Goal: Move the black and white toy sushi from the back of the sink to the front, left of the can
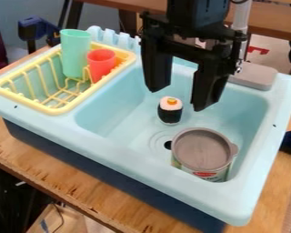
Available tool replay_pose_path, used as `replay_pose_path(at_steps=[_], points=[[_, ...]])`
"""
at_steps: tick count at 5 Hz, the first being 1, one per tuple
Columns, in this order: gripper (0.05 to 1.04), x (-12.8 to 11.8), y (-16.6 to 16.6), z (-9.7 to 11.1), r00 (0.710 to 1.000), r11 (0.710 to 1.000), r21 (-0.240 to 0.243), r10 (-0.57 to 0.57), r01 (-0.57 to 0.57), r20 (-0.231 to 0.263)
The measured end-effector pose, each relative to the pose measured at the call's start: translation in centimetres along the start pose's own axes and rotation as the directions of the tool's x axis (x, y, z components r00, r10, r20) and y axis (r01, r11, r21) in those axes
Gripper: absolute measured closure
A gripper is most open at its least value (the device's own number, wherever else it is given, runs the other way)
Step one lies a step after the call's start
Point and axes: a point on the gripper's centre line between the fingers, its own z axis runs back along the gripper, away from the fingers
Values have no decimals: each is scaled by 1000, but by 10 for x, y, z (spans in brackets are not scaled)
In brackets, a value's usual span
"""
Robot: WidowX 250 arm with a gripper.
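Note:
The black gripper (177, 99) hangs over the toy sink's basin, its two fingers spread wide apart with nothing between them. Just below and between the fingertips, a black and white sushi roll (170, 110) with an orange top stands upright in the basin. To its lower right, near the front right of the basin, sits a can (203, 152) with a grey top and a printed label. The gripper is nearest to the sushi roll, which it does not appear to touch.
The light blue sink (111, 154) rests on a wooden table (69, 179). On its left, a yellow dish rack (53, 109) holds a green cup (75, 53) and a red cup (102, 63). A grey faucet base (255, 75) is at the back right.

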Motion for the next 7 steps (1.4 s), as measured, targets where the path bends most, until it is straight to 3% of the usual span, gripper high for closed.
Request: replay_pose_path(at_steps=[2, 3, 4, 7], points=[[83, 4, 14, -9, 999, 1000, 23, -2, 3, -35], [83, 11, 32, -5, 1000, 998, 58, 5, -4, -14], [83, 11, 48, -6, 1000, 997, 79, 15, -13, -24], [83, 30, 74, -34, 999, 998, 68, 10, -7, -43]])
